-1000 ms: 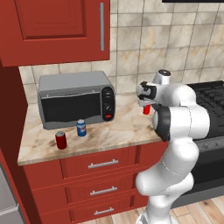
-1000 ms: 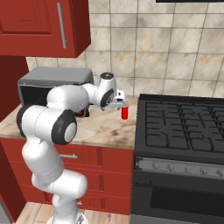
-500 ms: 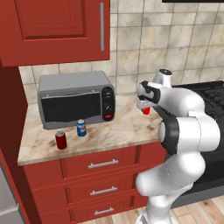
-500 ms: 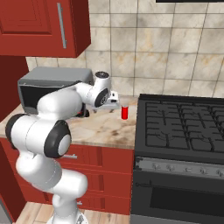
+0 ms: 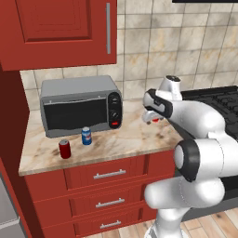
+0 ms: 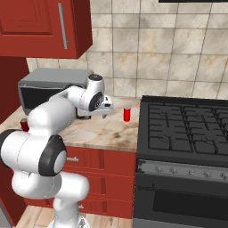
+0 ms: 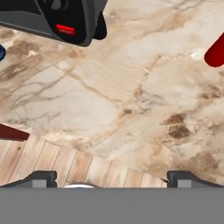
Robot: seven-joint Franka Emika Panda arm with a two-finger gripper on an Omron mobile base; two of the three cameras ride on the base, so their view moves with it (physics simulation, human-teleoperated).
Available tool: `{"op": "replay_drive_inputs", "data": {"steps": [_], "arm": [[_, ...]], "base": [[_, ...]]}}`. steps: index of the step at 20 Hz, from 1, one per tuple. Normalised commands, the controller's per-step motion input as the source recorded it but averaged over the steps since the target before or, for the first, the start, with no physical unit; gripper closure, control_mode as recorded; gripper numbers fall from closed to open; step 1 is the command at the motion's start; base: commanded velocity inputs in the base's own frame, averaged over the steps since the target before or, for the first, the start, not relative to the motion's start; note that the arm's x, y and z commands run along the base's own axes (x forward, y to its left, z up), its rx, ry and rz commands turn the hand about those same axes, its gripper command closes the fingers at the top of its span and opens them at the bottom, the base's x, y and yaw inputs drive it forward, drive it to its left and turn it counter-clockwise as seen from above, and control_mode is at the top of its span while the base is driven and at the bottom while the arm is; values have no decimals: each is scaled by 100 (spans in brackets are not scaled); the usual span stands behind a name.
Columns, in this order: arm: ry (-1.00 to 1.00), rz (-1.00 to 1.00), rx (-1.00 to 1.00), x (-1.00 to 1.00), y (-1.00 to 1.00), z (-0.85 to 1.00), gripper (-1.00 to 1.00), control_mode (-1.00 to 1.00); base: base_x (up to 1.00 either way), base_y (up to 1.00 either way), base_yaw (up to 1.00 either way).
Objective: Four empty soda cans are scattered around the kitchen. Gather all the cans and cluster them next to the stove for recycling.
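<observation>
Gripper [image 6: 106, 109] hangs empty, jaws fully apart, over the counter [image 6: 104, 131]; one red can [image 6: 127, 114] stands beside the stove [image 6: 187, 127], presumably placed, while two cans [image 5: 64, 148] wait by the toaster oven [image 5: 79, 106].

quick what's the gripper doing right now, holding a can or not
Gripper: open, fingers spread wide, holding nothing. It hangs over the counter, with a red can standing apart from it beside the stove.

Bare counter [image 6: 107, 129] separates toaster oven [image 6: 53, 87] from red can [image 6: 127, 114].
</observation>
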Motion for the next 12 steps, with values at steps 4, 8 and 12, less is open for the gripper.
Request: {"op": "replay_drive_inputs", "data": {"steps": [4,8,12], "arm": [[9,14,0,-24,27,0,-100,-100],[10,14,0,-29,33,0,-100,-100],[7,10,0,-32,32,-1,-100,-100]], "base": [[0,0,0],[0,0,0],[0,0,0]]}}
